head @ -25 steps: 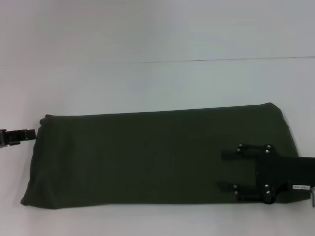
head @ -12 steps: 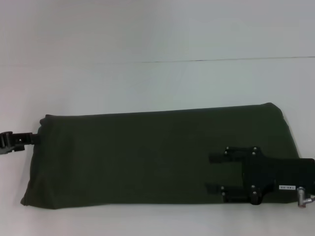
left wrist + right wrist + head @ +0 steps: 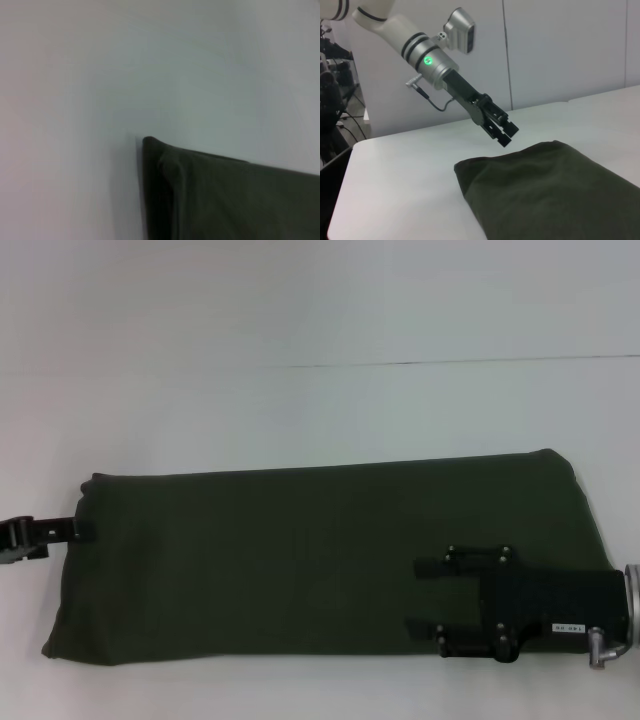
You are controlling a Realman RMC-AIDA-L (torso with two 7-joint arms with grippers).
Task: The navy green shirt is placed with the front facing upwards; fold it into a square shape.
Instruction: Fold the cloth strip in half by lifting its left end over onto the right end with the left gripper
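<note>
The navy green shirt (image 3: 300, 560) lies flat on the white table as a long folded rectangle, plain green side up, with no print showing. My right gripper (image 3: 412, 597) hovers over its right part near the front edge. It is open, fingers pointing left, with nothing between them. My left gripper (image 3: 82, 530) is at the shirt's left end, its tip just over the edge. The right wrist view shows the left gripper (image 3: 506, 135) slanting down just above that end of the shirt (image 3: 550, 195). The left wrist view holds only a corner of the shirt (image 3: 225, 200).
The white table (image 3: 300, 410) stretches behind the shirt, with a thin seam line across it (image 3: 450, 362). A narrow strip of table runs in front of the shirt. Past the table's far edge, the right wrist view shows white wall panels (image 3: 560, 50) and dark equipment (image 3: 332, 100).
My right gripper has slid left over the shirt and a little toward the front edge. My left gripper has moved right until its tip reaches the shirt's left end.
</note>
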